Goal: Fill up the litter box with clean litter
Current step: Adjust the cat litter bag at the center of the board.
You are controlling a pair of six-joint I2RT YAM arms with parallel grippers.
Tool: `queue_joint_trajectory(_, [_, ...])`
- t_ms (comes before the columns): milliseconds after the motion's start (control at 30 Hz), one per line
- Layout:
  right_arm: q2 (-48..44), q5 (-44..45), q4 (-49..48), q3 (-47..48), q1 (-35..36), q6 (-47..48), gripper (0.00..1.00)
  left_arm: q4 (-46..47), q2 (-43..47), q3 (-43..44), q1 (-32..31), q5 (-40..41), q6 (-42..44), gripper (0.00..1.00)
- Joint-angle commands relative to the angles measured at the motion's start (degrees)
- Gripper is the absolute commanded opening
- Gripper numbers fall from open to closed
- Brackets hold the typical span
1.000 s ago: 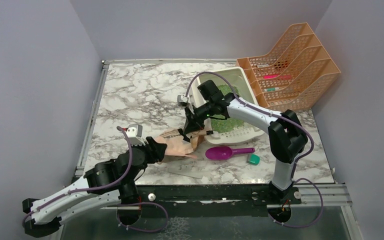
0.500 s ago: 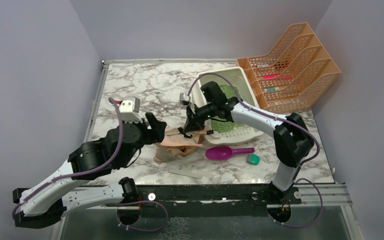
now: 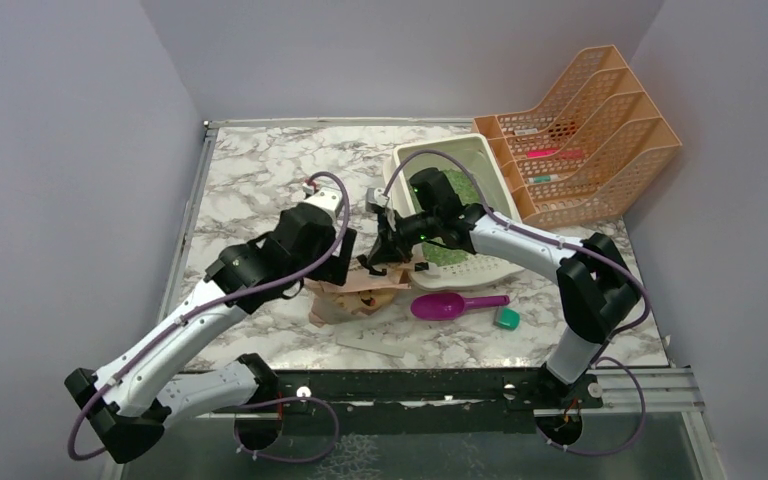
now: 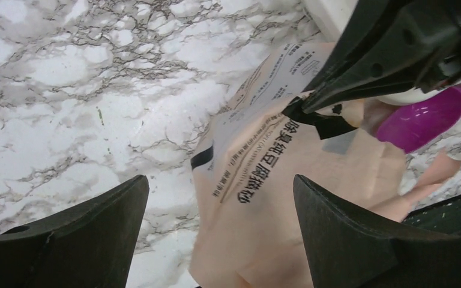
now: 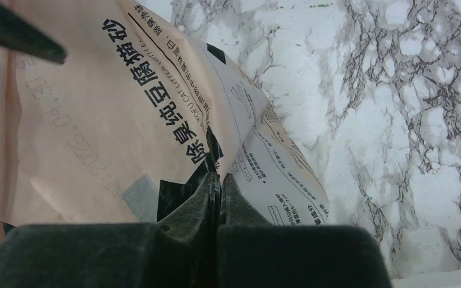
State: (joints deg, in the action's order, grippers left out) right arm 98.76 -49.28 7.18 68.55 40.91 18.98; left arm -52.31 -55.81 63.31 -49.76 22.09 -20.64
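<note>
The right claw [image 5: 219, 180] is pressed together on a fold of the bag [image 5: 96, 120], pinching the paper near its printed dark characters and holding that edge up off the desk [image 3: 260, 180]. The left claw [image 4: 218, 180] is spread wide, its two fingers [image 4: 84, 234] either side of the bag's lower part; whether they touch the paper I cannot tell. From above, the left claw sits at 9 o'clock of the right claw, just beside it, and the crumpled bag lies below both at 6 o'clock. The litter box [image 3: 440, 146] stands at 1 o'clock of the right claw, the right arm reaching across it, and green litter [image 3: 460, 190] lies inside it. A magenta scoop [image 3: 440, 305] lies on the desk at 5 o'clock, a teal block [image 3: 506, 318] just beyond its handle. An orange rack [image 3: 580, 130] stands at 3 o'clock of the box.
</note>
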Motion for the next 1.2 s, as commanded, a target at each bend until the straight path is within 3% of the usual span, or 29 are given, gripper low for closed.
queue_joint_trajectory(0, [-3.05, -2.16, -6.65, 0.12, -0.47, -1.65, 0.01, 2.01, -4.32, 0.91, 11.94, -27.9, 19.5, 0.9])
queue_joint_trajectory(133, [-3.34, -1.96, -6.54, 0.13, -0.47, -1.25, 0.01, 0.49, -9.61, 2.27, 16.97, -42.87, 29.23, 0.93])
queue_joint_trajectory(267, [-3.8, -1.08, -6.13, -0.41, -0.48, -0.11, 0.01, -2.3, -12.78, 3.49, 18.97, -51.59, 36.54, 0.95])
queue_joint_trajectory(467, [-3.87, -0.73, -5.86, -0.28, -0.44, 0.62, 0.01, -4.3, -13.17, 3.65, 18.91, -47.48, 41.37, 0.93])
queue_joint_trajectory(667, [-3.09, -1.55, -5.62, 0.93, -0.56, -0.24, 0.01, -5.84, -10.33, -0.54, 19.07, -41.43, 49.77, 0.83])
queue_joint_trajectory(833, [-2.92, -3.05, -5.19, 1.41, -0.56, -0.53, 0.01, -4.59, -8.34, -5.59, 19.0, -38.67, 53.02, 0.7])
queue_joint_trajectory(933, [-2.89, -3.81, -4.43, 1.41, -0.59, -0.24, 0.02, -4.03, -5.6, -8.6, 19.0, -34.41, 54.46, 0.57])
queue_joint_trajectory(1167, [-1.47, -3.29, 8.0, 4.66, -0.72, 7.25, 0.42, -1.44, -0.9, -13.05, 19.0, -32.18, 57.18, 0.03])
